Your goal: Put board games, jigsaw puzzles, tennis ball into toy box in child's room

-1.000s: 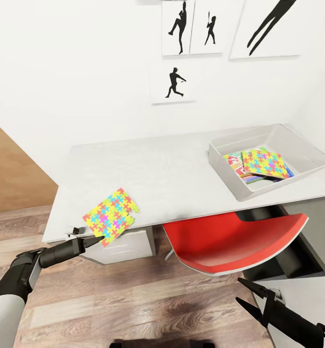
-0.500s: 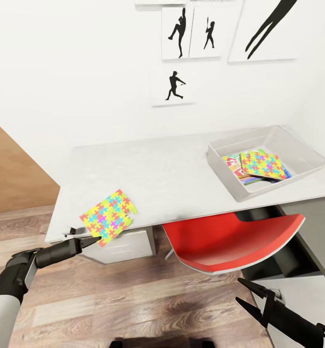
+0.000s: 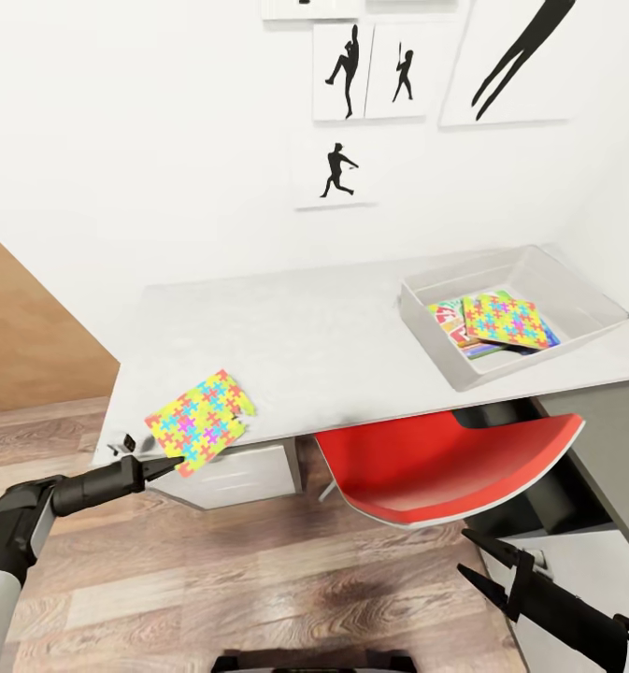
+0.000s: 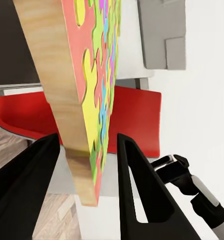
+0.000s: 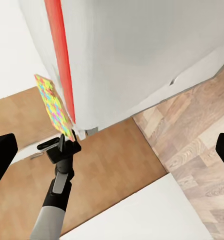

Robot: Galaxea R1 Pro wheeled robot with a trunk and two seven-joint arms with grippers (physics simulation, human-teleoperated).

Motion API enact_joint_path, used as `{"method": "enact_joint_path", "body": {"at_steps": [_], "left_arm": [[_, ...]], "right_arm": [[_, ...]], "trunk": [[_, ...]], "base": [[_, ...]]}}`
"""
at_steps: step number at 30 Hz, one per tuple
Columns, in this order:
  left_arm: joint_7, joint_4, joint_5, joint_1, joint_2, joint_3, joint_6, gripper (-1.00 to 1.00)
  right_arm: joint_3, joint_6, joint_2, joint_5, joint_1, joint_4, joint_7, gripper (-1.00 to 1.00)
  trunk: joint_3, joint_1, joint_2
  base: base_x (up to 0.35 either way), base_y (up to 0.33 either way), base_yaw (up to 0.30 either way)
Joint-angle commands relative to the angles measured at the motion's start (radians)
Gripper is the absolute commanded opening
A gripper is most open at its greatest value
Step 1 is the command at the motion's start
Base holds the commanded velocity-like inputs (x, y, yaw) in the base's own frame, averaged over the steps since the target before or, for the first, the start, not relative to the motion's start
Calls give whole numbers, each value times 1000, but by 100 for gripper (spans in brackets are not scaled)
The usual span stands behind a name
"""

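Head view shows the left gripper (image 3: 169, 462) pinching a corner of the jigsaw puzzle (image 3: 200, 420), lifted at the table's (image 3: 333, 336) near edge. Right gripper (image 3: 487, 561) gapes, low beside the red chair (image 3: 445, 467). At the table's far end, the toy box (image 3: 510, 313) holds another puzzle square (image 3: 507, 320) covering partly hidden game boxes (image 3: 451, 322).
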Motion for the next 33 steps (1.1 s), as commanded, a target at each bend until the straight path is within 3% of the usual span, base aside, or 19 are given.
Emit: {"method": "enact_joint_path", "body": {"at_steps": [1,9,28,33], "left_arm": [[-4,0,-1,0,5,0,13,-100],[-4,-1,1,-2,17,-26,26,-100],[-4,-1,3,-2,30,-35,34,-100],[-4,-1,3,-2,30,-35,34,-100]], "right_arm": [[-1,4,-1,8,-2,-1,9,100],[-1,4,3,12,-5,-1,43,100],[-10,4,4,17,-2,-2,64,100],[-10,4,3,17,-2,-3,65,100]], "trunk": [[2,-4,6],[27,-34,62],[105,-107,195],[113,-107,195]], "base": [[0,0,0],[-107,0,0],[-16,0,0],[-12,0,0]]}}
